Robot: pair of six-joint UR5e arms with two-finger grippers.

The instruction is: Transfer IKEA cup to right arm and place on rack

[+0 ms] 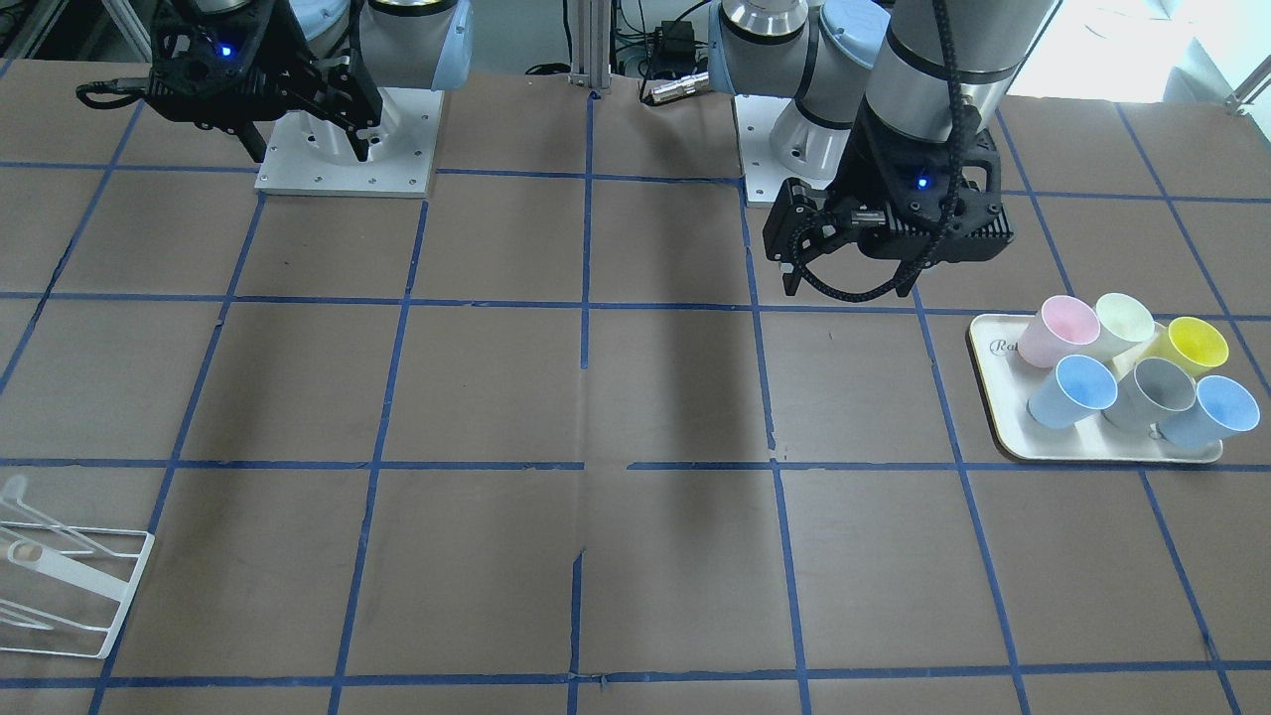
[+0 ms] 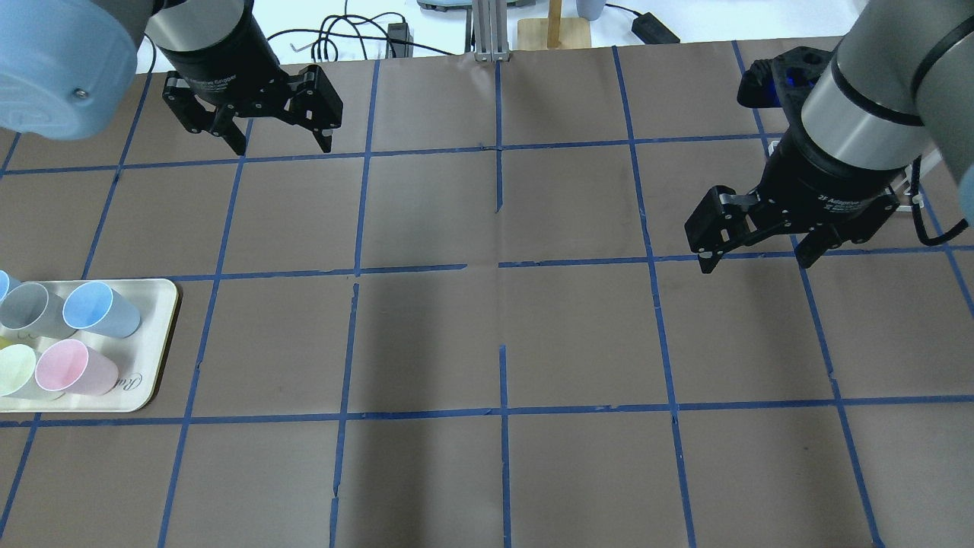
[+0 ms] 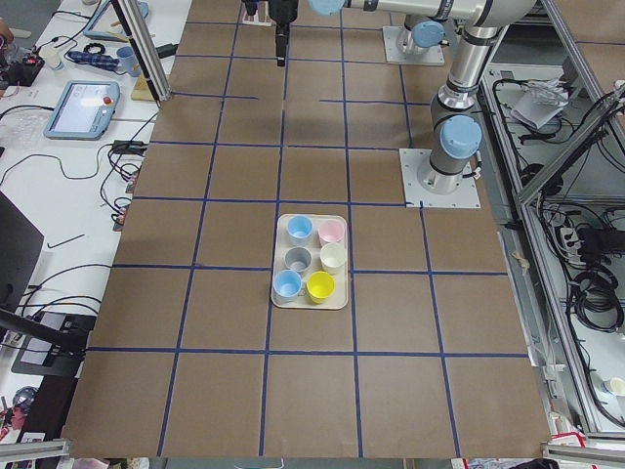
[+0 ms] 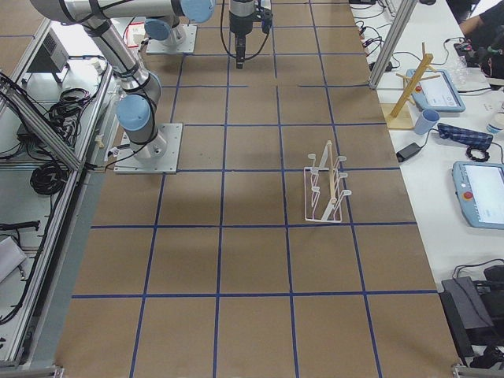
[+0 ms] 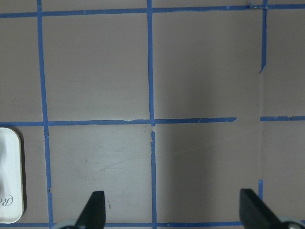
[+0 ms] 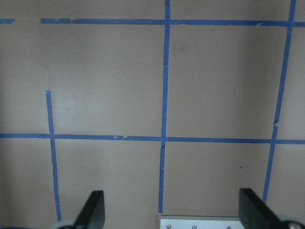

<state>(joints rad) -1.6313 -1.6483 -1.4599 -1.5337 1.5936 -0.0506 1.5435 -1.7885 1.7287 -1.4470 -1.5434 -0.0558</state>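
Overhead exterior: my left pincer [image 2: 285, 146] and right pincer [image 2: 755, 264] hang wide, empty. IKEA cup [image 2: 99, 308] sits on the tray [image 2: 156, 342], just beside the grey cup [image 2: 34, 310]; reaching in, I could topple neighbours.

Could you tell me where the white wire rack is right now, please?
The rack sits at the lower-left edge of the front-facing view, on the robot's right side, far from the cream tray at the opposite end.
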